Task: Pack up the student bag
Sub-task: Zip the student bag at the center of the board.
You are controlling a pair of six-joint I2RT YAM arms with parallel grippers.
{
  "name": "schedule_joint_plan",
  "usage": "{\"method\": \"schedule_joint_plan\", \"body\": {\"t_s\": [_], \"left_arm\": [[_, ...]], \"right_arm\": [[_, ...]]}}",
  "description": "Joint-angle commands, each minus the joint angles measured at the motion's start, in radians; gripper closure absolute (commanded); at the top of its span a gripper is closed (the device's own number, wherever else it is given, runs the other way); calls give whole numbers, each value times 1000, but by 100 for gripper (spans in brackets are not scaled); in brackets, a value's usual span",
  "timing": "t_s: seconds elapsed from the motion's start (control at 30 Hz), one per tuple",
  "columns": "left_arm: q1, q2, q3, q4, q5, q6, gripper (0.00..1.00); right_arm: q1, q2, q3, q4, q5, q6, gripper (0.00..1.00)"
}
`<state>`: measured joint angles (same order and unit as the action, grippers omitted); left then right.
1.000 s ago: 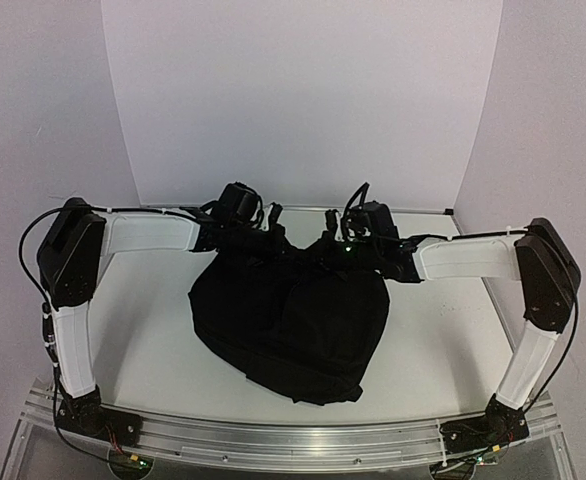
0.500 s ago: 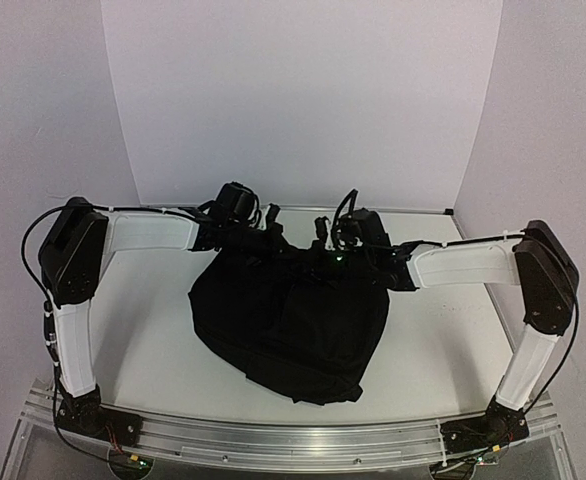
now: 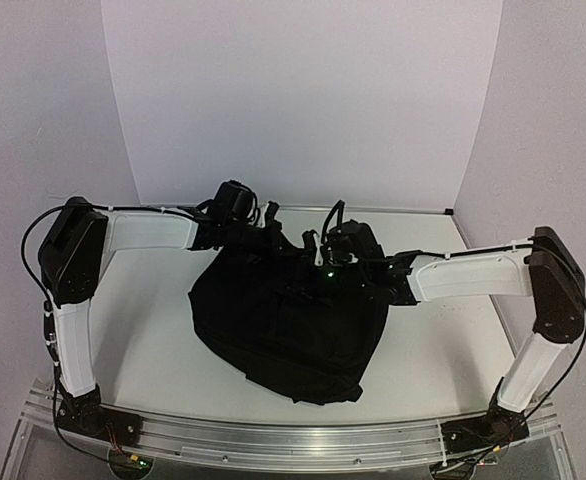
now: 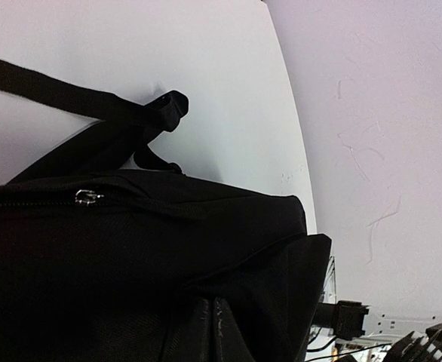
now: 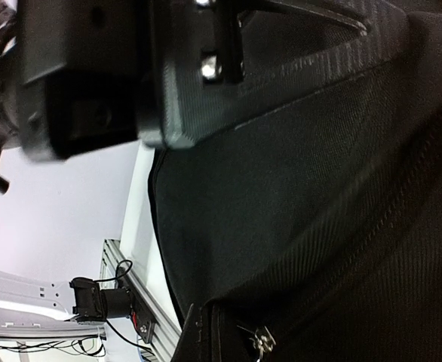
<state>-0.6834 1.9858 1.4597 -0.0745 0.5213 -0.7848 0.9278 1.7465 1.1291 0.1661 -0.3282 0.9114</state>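
Observation:
The student bag (image 3: 288, 325), a large black fabric backpack, lies mid-table with its top toward the back wall. My left gripper (image 3: 261, 237) is at the bag's top left. In the left wrist view its fingers (image 4: 203, 332) are pressed together, their tips buried in a fold of the bag (image 4: 130, 249), below a zipper pull (image 4: 89, 197) and a strap (image 4: 62, 96). My right gripper (image 3: 318, 268) rests on the bag's top middle. Its fingers (image 5: 198, 339) are shut against the fabric (image 5: 296, 196), a metal zipper pull (image 5: 262, 341) just beside them; whether they pinch it is hidden.
The white table (image 3: 443, 340) runs to a back wall and side walls. An aluminium rail (image 3: 293, 435) with both arm bases edges the near side. The left arm's dark wrist housing (image 5: 93, 75) hangs close above my right gripper.
My right arm has moved a little toward the near side and slightly left, from the middle of the bag's top edge. The left gripper has stayed in place at the top left.

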Motion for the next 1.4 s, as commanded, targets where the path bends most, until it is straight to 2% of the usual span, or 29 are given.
{"method": "schedule_joint_plan", "body": {"t_s": [0.0, 0.07, 0.17, 0.33, 0.43, 0.63, 0.77, 0.87, 0.9, 1.1, 1.37], "left_arm": [[22, -35, 5, 103, -34, 27, 72], [22, -68, -17, 95, -31, 51, 52], [16, -111, -42, 59, 6, 98, 32], [-28, -128, -25, -122, 19, 204, 27], [-56, -123, -6, -188, 19, 248, 30], [-85, -114, 1, -223, -3, 258, 47], [-94, -101, 2, -215, 8, 257, 46], [-94, -83, 10, -227, -27, 248, 63], [-94, -78, 12, -232, -42, 240, 64], [-87, -59, 5, -190, -118, 190, 66], [-56, -54, -41, -105, -111, 130, 67]], "right_arm": [[34, -88, -54, -7, 17, 16, 100], [34, -101, -76, -5, 41, 9, 100], [35, -100, -88, 1, 46, -3, 100], [35, -92, -91, 17, 43, -13, 100], [35, -88, -90, 20, 41, -14, 100], [34, -87, -93, 26, 36, -12, 100], [34, -93, -98, 27, 37, -12, 100], [36, -104, -99, 27, 26, -18, 100], [36, -108, -98, 27, 14, -22, 100], [72, -123, -122, 27, -24, -26, 100], [142, -174, -151, 26, -20, 0, 100]]}}
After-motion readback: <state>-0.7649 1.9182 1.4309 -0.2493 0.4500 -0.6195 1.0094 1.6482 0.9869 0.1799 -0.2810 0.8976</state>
